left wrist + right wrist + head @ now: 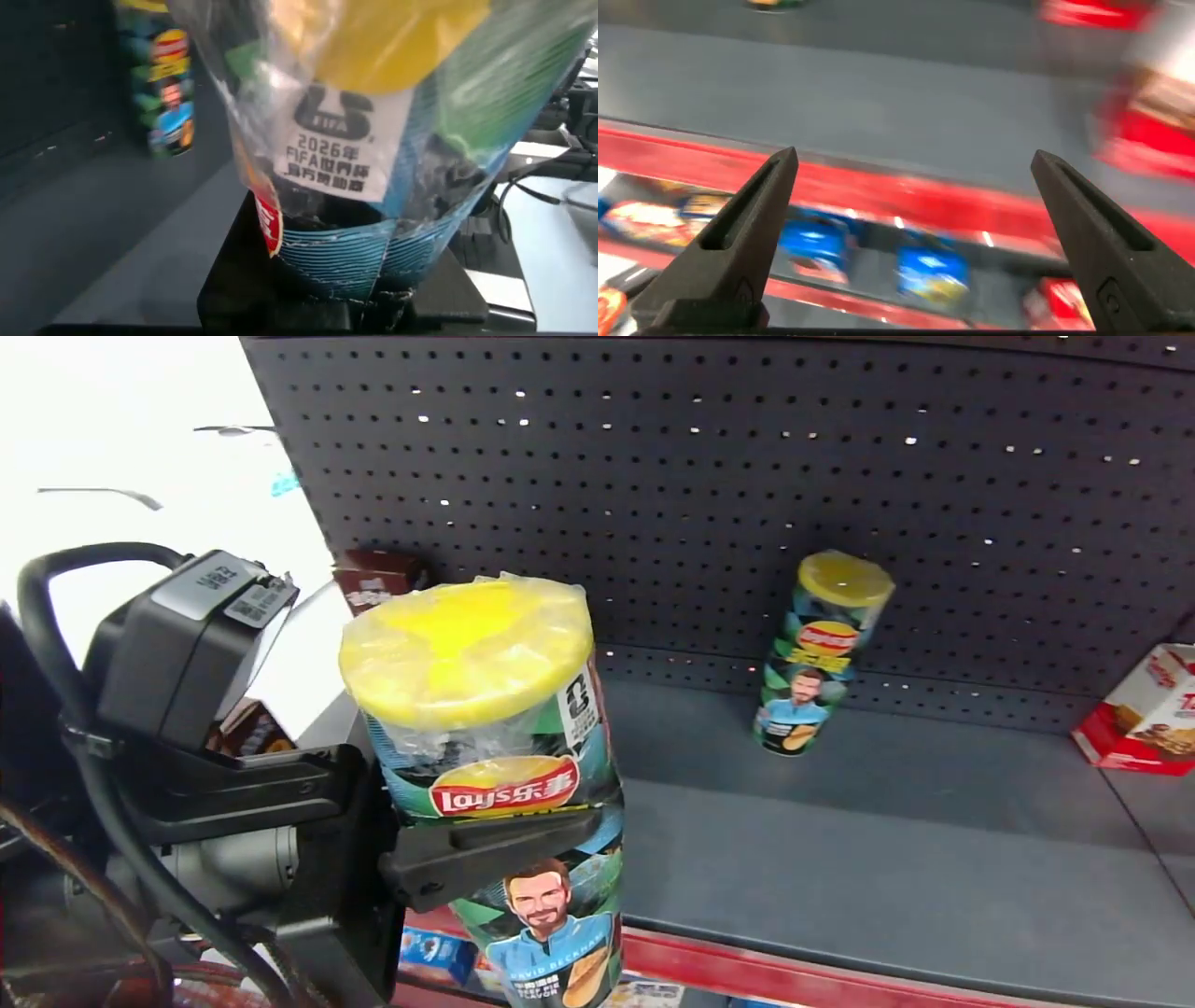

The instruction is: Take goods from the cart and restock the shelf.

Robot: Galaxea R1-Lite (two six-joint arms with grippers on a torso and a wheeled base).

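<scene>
My left gripper is shut on a tall chip can with a yellow lid under clear wrap, held upright in front of the shelf's left end. Up close in the left wrist view, that can fills most of the picture. A second matching can stands upright on the grey shelf board near the pegboard back; the left wrist view has that second can farther off. My right gripper is open, its two black fingers spread wide over the shelf's red front edge.
A black pegboard backs the shelf. A red and white box lies at the shelf's right end, and a dark brown box stands at its left end. Packaged goods sit on the level below. Open board lies between the standing can and the front edge.
</scene>
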